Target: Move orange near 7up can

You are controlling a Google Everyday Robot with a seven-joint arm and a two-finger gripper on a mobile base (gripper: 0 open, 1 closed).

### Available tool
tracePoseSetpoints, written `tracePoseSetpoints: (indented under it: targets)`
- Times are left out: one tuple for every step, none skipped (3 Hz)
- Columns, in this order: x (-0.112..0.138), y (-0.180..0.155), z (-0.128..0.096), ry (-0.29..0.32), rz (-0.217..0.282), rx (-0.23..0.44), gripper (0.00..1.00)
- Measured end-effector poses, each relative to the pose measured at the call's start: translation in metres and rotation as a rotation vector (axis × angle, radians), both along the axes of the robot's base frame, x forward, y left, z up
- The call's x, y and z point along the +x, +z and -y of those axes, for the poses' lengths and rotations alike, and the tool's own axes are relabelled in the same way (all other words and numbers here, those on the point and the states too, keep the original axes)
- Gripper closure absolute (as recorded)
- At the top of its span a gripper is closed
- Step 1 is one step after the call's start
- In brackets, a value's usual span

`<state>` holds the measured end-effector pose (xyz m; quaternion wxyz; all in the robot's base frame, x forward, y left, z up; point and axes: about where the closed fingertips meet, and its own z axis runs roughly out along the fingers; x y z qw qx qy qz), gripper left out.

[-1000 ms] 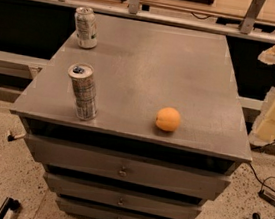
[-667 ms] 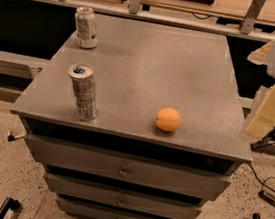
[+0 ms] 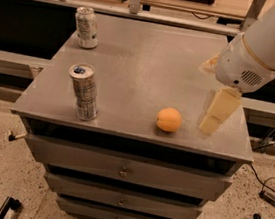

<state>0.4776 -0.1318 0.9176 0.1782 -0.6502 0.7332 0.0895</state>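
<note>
At the back left corner of the grey cabinet top (image 3: 148, 62), the 7up can (image 3: 86, 27) is standing upright. Nearer the front left edge, a taller slim can (image 3: 84, 91) is standing too. The orange (image 3: 169, 119) is lying near the front edge, right of the middle, well apart from both cans. Just to its right the gripper (image 3: 217, 112) is hanging over the top on the white arm (image 3: 267, 45), apart from the fruit and holding nothing; it is set wide open
</note>
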Motion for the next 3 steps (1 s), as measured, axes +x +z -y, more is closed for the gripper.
tracePoseSetpoints:
  targets:
    - [0.006, -0.022, -0.036, 0.059, -0.051, 0.093, 0.00]
    - [0.006, -0.046, -0.067, 0.112, -0.079, 0.134, 0.00]
    - [0.011, -0.086, -0.071, 0.107, -0.054, 0.106, 0.00]
